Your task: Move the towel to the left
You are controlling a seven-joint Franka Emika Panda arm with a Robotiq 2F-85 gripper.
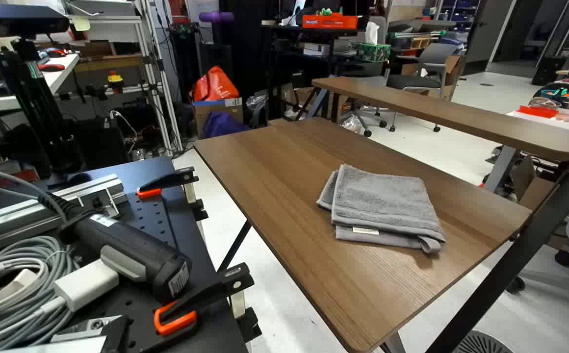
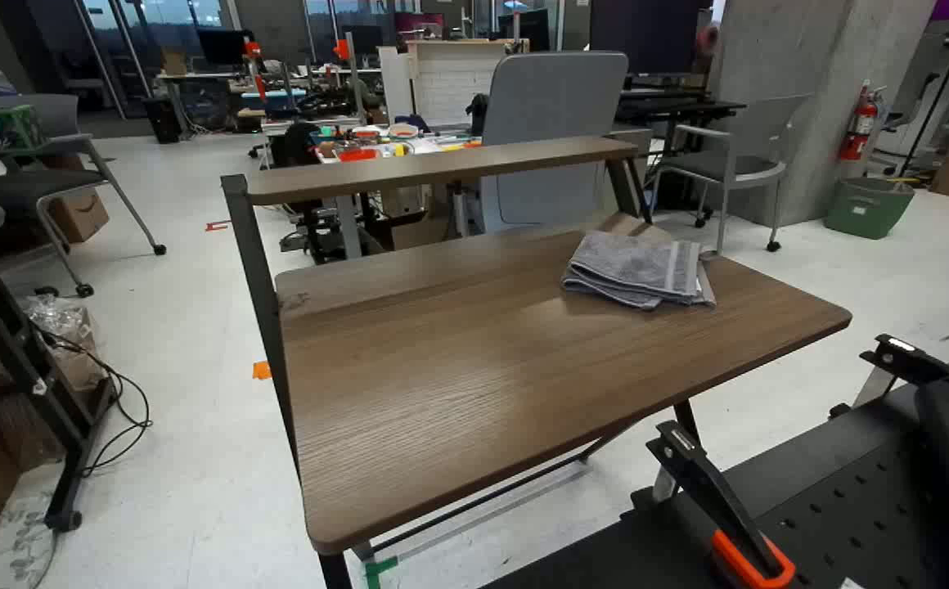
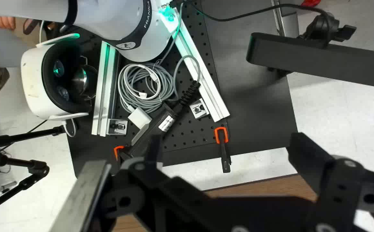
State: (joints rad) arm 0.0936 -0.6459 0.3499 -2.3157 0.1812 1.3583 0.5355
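Nearest to me, along the bottom of my wrist view, the claw [image 3: 228, 146] stands spread, its two black fingers well apart. Past it, a black perforated platform [image 3: 187, 129] carries a loose coil of grey cable [image 3: 166, 87], and orange-handled black clamps [image 1: 216, 294] sit along its edge. A band of pale floor [image 1: 274, 296] separates that edge from the brown wood-grained worktop [image 1: 274, 171] with rounded corners. On it, in both exterior views, I have a broad stretch of wood left of the grey folded terry towel [image 1: 382, 201], with a narrower margin to the right. The towel is roughly square and soft-looking, its layers stacked slightly askew, with a ribbed band and a small white label [image 1: 365, 230]. It rests apart from the claw; the claw shows in the wrist view, the towel in the exterior views, so I cannot tell the exact direction between them. In an exterior view it lies toward the back right, in front of a raised brown shelf [image 2: 442, 170].
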